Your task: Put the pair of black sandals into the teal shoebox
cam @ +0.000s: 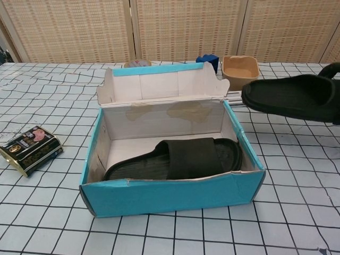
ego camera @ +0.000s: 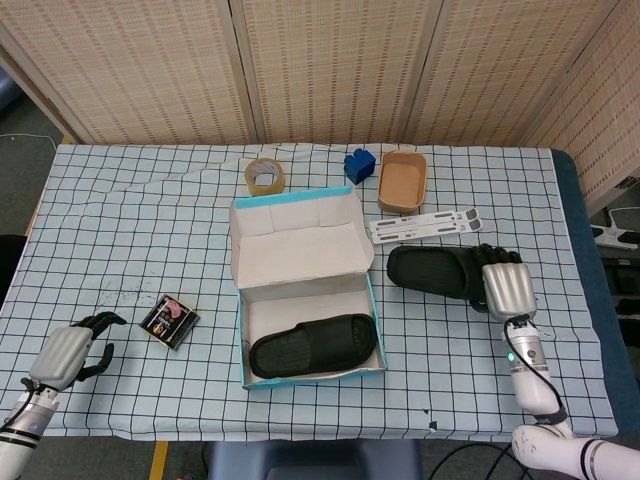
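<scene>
The teal shoebox (ego camera: 243, 352) (cam: 170, 196) stands open mid-table, its lid folded back. One black sandal (ego camera: 313, 347) (cam: 175, 159) lies inside it. My right hand (ego camera: 505, 288) grips the toe end of the second black sandal (ego camera: 433, 270) (cam: 289, 97) and holds it in the air to the right of the box, heel toward the box. In the chest view the hand is almost wholly past the right edge. My left hand (ego camera: 68, 353) hovers near the table's front-left corner, fingers curled, holding nothing.
A small dark tin (ego camera: 169, 320) (cam: 30, 149) lies left of the box. Behind the box are a tape roll (ego camera: 263, 176), a blue block (ego camera: 359, 165) and a tan tub (ego camera: 402, 182) (cam: 240, 71). A white strip (ego camera: 425, 224) lies behind the lifted sandal.
</scene>
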